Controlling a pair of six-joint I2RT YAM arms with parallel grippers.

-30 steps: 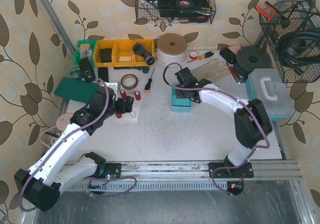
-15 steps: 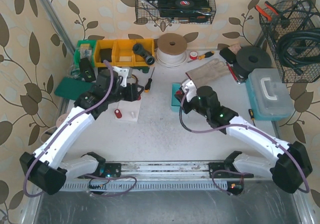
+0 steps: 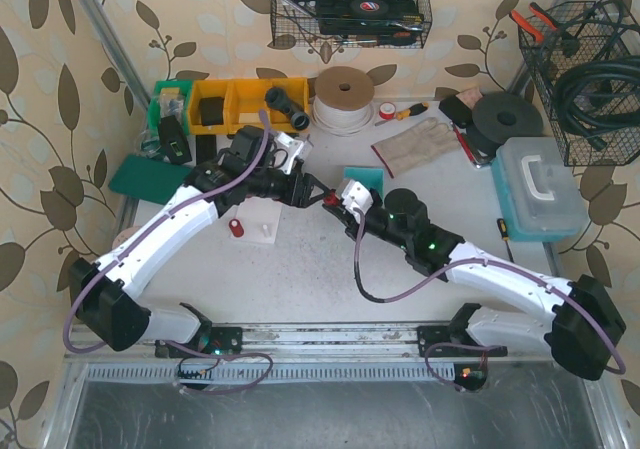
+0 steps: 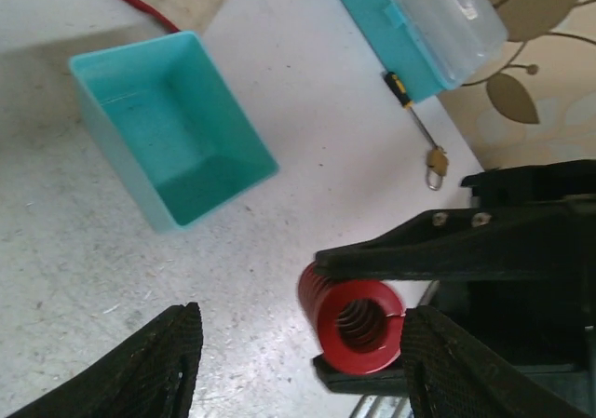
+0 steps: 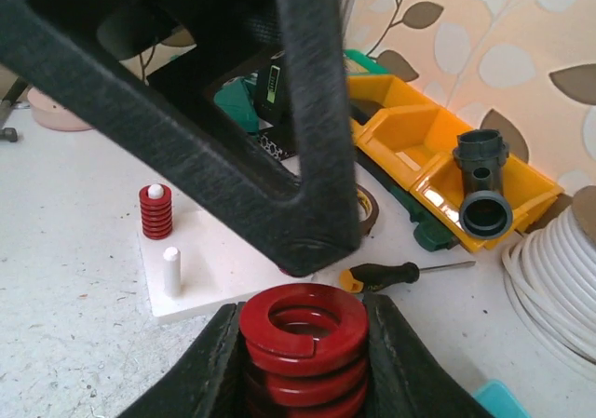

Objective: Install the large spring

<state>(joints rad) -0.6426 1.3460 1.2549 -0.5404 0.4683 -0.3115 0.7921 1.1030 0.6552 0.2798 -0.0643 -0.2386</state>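
Observation:
My right gripper (image 5: 303,330) is shut on the large red spring (image 5: 303,343), which stands upright between its fingers above the table. In the top view that gripper (image 3: 336,201) meets my left gripper (image 3: 317,195) over the table's middle. The left wrist view shows the large spring (image 4: 352,317) end-on. My left gripper (image 4: 305,343) is open around it. The spring sits close to its right finger (image 4: 456,367) and well apart from the left one. The white peg plate (image 3: 262,231) lies below and to the left. It carries a small red spring (image 5: 155,211) on one peg and a bare white peg (image 5: 171,269).
An empty teal bin (image 3: 365,177) stands just behind the grippers. Yellow bins (image 3: 235,104) with a black pipe fitting (image 5: 482,199) line the back. A screwdriver (image 5: 391,274), a tape roll (image 3: 258,161), a glove (image 3: 420,141) and a plastic case (image 3: 540,184) lie around.
My left arm swung right from the peg plate to the table's middle and its jaws narrowed. My right arm came off the teal bin and carried the large spring left to meet it.

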